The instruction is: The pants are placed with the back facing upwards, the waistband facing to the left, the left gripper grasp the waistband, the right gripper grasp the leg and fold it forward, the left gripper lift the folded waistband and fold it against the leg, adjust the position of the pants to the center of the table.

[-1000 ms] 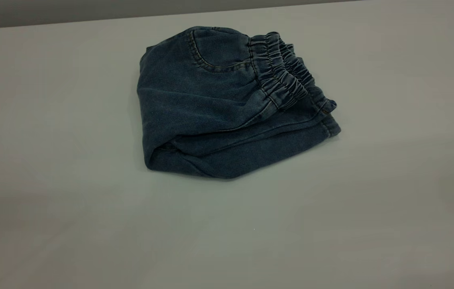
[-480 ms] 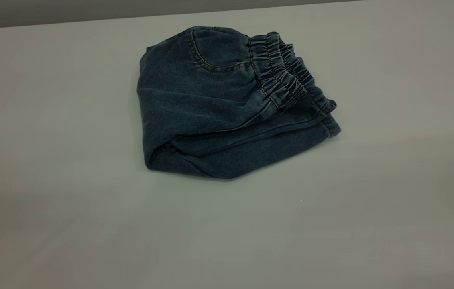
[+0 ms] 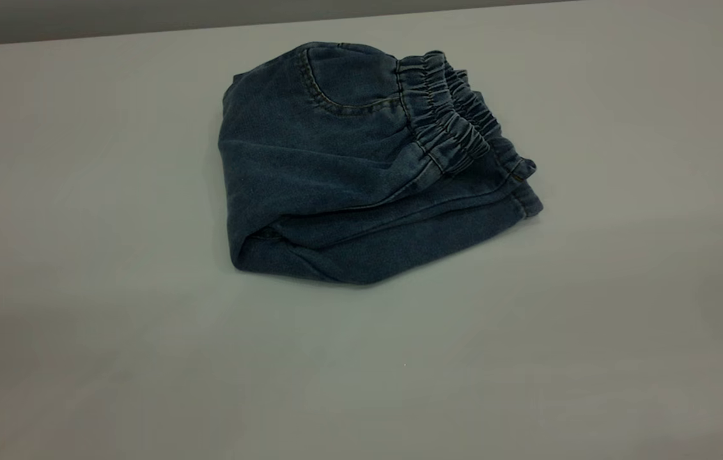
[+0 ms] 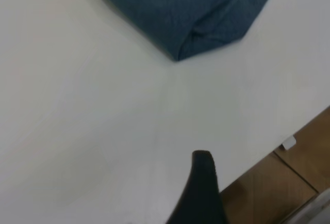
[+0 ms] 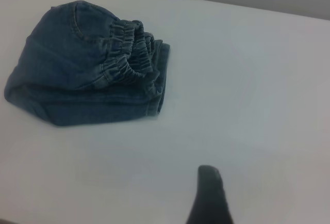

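Note:
The pants (image 3: 335,172) lie folded into a compact blue denim bundle on the table (image 3: 112,319), a little behind its middle. The ruched waistband (image 3: 447,115) sits on top of the bundle at its right side, over the folded leg layers, whose hem (image 3: 530,206) sticks out at the right. A curved pocket seam shows on the top layer. Neither gripper appears in the exterior view. In the left wrist view a black part of my left gripper (image 4: 201,193) hangs well away from the pants (image 4: 191,12). My right gripper (image 5: 209,198) is likewise apart from the pants (image 5: 82,74), holding nothing.
Bare tabletop surrounds the bundle on all sides. The left wrist view shows the table's edge with a wooden floor (image 4: 278,188) beyond it. A grey wall (image 3: 144,16) runs behind the table's far edge.

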Robot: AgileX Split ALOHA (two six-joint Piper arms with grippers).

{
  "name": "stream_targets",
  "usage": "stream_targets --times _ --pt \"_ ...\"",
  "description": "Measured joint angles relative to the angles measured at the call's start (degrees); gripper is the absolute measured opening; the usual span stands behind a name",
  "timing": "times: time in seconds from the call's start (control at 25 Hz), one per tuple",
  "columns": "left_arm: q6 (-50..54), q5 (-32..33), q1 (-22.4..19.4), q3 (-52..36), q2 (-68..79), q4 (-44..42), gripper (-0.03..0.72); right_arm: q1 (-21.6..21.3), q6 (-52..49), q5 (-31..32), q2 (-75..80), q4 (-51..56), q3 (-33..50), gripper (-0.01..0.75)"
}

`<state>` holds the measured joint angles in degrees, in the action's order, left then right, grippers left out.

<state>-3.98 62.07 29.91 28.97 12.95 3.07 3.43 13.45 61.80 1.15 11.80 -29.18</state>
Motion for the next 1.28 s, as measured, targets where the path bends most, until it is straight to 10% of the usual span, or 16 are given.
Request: stream_targets --times 0.24,0.84,1.28 --pt "0.00 0.00 -2.12 0.00 -4.77 0.23 0.549 0.00 -0.14 0.00 0.00 0.04 0.00 0.443" --pt "-0.03 0.00 -25.75 0.13 -12.95 0.07 0.549 0.00 0.01 0.00 0.00 0.04 0.00 0.444" --pt "-0.03 0.00 -26.43 0.13 -12.95 0.11 0.549 0.00 -0.18 0.00 0.00 0.04 0.00 0.444"
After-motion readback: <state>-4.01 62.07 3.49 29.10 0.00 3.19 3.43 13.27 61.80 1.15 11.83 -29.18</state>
